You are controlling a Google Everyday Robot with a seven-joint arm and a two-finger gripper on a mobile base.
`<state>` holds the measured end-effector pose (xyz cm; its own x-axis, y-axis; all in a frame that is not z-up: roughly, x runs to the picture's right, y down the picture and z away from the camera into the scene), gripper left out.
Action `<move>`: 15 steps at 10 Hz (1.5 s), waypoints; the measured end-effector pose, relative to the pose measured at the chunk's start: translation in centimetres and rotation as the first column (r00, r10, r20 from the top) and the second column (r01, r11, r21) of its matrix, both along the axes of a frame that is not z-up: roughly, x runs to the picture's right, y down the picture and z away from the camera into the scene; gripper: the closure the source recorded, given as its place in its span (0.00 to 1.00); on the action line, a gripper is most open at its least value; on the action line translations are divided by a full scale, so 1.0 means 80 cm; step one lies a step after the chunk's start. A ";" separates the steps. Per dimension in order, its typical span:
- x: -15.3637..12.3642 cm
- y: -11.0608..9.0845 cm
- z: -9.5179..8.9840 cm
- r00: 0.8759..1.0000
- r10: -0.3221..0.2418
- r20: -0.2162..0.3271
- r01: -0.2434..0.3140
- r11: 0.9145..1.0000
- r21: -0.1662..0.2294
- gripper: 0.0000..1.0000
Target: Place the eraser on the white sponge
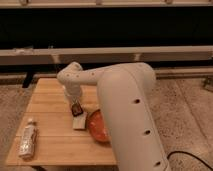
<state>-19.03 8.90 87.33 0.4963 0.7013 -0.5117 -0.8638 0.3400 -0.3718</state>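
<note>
Eraser (76,109), a small dark block with reddish marks, sits right at the tip of my gripper (75,104), near the middle of a light wooden table (47,102). It looks upright or a little tilted, not lying flat. Just below it, toward the table's front edge, lies the white sponge (80,123), a small flat off-white pad. The eraser's lower edge appears to meet or overlap the sponge's far edge, but I cannot tell whether the two are touching.

My gripper points down over that spot, at the end of my thick white arm (127,105), which fills the right foreground and bends back toward the table. The gripper is clamped on the eraser and has not let go.

An orange bowl (95,129) stands just to the right of the sponge, partly hidden behind my arm. A long white bottle (27,140) lies well apart, near the front left corner.

My judgement is that the task is close to its end. The eraser has been brought to the sponge, and what remains is to settle it flat on the pad, release it and lift away.
</note>
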 end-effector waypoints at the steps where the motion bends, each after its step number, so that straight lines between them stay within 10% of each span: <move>1: 0.000 0.001 0.002 1.000 0.003 -0.004 -0.003 1.000 0.001 1.00; 11: -0.006 -0.002 0.012 1.000 0.008 -0.012 -0.008 1.000 0.008 0.16; 15: -0.009 -0.004 0.013 1.000 0.006 -0.011 -0.005 1.000 0.013 0.15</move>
